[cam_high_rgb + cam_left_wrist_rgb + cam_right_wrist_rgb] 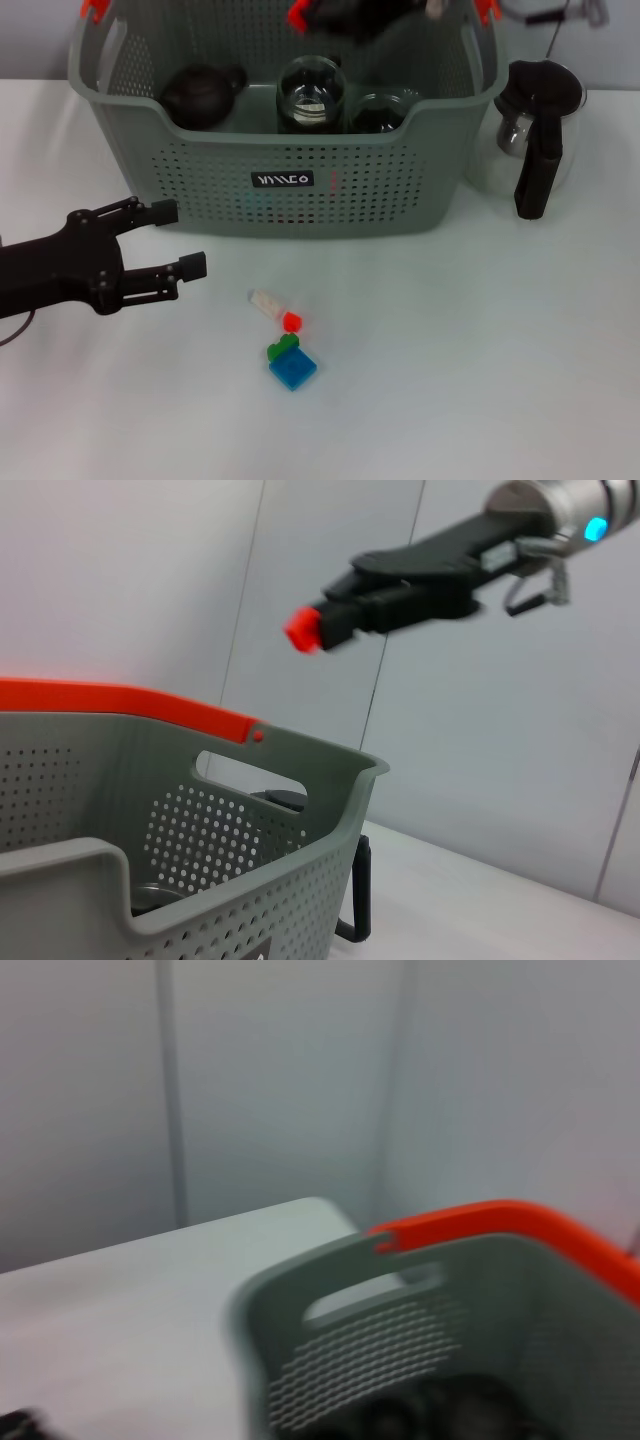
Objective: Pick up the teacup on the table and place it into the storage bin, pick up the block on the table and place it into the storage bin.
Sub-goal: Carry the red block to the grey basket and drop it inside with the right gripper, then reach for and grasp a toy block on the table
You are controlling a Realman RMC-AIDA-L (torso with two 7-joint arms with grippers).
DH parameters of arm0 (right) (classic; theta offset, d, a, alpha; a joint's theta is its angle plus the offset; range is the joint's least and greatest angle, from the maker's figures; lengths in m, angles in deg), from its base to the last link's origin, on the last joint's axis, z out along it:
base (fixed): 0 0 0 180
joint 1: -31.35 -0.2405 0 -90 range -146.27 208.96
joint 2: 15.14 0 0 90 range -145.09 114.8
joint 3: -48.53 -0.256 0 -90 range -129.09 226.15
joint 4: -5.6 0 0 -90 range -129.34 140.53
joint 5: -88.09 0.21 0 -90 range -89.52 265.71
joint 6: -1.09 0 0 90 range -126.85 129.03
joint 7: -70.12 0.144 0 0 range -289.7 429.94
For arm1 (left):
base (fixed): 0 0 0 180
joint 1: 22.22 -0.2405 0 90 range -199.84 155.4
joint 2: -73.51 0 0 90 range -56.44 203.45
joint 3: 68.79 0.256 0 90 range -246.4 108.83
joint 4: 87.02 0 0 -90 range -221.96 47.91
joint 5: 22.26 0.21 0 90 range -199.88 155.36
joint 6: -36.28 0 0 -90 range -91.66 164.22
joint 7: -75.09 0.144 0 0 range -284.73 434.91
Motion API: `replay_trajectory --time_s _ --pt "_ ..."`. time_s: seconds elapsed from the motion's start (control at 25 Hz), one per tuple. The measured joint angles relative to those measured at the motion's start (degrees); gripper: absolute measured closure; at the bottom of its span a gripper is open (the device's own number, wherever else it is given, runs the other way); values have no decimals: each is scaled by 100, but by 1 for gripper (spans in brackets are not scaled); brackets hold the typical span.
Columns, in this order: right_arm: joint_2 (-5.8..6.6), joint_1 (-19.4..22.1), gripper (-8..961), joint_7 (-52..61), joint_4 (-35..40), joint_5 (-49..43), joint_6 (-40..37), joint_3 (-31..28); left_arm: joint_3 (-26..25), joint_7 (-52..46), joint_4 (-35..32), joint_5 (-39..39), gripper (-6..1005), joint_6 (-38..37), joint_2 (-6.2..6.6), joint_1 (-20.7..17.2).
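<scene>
Head view shows the blocks lying on the table [480,380] in front of the bin [280,215]. They form a loose cluster: a blue block [293,370] nearest the robot, a green block [282,346] touching its far edge, and a red-and-white piece [275,305] just beyond. They look like small hard plastic: light, stiff and not fragile, but smooth and low, so a pinch can squirt them sideways. The blue one is flat and square, lying cornerwise to the robot. The surest hold is probably across two opposite flat sides, with the tips down close to the table. The green block crowds one side, so a pinch that misses that edge would be safer.

No teacup stands on the table. The bin holds a dark teapot [200,95] and some glassware, but I cannot tell if one of these is the cup.

The left tool [178,238] hovers well above the table to the left of the blocks, near the bin's front wall, its two fingers apart and empty. The right tool [335,620], seen from the left wrist view, is high above the bin and looks clamped on a small red piece [302,630]. A glass pitcher [540,130] with a black handle stands just right of the bin.
</scene>
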Motion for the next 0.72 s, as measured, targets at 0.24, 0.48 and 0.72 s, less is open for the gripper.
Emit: replay_trajectory --time_s 0.24,0.48,0.72 --pt "72 -220 763 -7 -555 -255 408 -365 0 9 -20 20 136 35 -9 1" --pt "42 -108 569 -76 -514 -241 616 -341 0 13 -27 21 137 52 -12 31" --pt "-32 334 416 -356 -12 537 499 -207 1 -5 -32 -11 138 55 -5 43"
